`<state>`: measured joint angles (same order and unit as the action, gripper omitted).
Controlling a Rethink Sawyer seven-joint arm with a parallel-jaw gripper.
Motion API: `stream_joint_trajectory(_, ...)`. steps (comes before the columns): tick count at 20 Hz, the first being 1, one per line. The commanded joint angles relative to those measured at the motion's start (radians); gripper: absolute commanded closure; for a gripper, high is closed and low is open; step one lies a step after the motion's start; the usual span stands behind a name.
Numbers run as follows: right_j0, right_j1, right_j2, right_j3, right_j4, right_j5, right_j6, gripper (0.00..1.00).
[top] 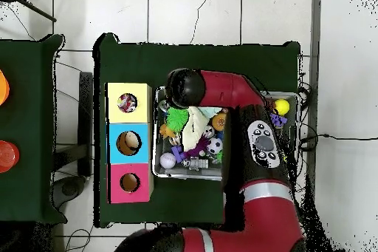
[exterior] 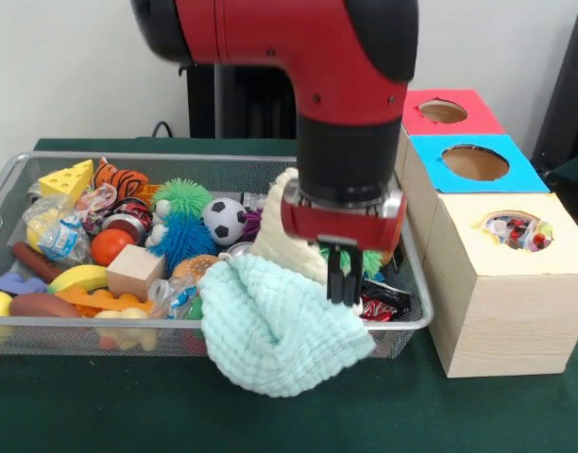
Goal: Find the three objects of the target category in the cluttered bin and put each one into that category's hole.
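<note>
Several small items are already seen inside the yellow hole point(exterior: 518, 229) beside the wire bin point(exterior: 416, 311); their count cannot be told. Gripper point(exterior: 344, 283) fingers are closed on the cream cloth behind the mint one draped over the bin's front rim nearest that hole, delivery pending.

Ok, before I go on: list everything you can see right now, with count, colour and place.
bin: 1, wire mesh, on the green table, left of the boxes
cloth: 1, mint green, draped over the bin's near rim
cream cloth: 1, behind the mint one
soccer ball: 1, black and white, mid bin
spiky balls: 2, green and blue, left of the soccer ball
cheese: 1, yellow, far left corner
wood cube: 1, tan, near left
boxes: 3 in a row right of the bin, tops yellow, blue, red, one hole each; small items show in the yellow one's hole
table: 1, dark green
gripper: 1, black fingers close together, down at the cream cloth; whether it grips is unclear
</note>
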<state>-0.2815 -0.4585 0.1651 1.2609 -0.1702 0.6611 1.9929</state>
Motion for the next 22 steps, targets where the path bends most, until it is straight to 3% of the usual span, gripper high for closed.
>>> stream_joint_trajectory(1, -0.044, -0.142, 0.048, 0.14, 0.019, 0.18, -0.08, 1.0)
stream_joint_trajectory(8, -0.064, -0.255, 0.045, 0.19, 0.035, 0.281, -0.082, 1.0)
stream_joint_trajectory(11, -0.074, -0.271, 0.05, 0.205, 0.039, 0.293, -0.083, 1.0)
stream_joint_trajectory(22, -0.096, -0.107, 0.091, 0.161, -0.036, 0.075, -0.093, 1.0)
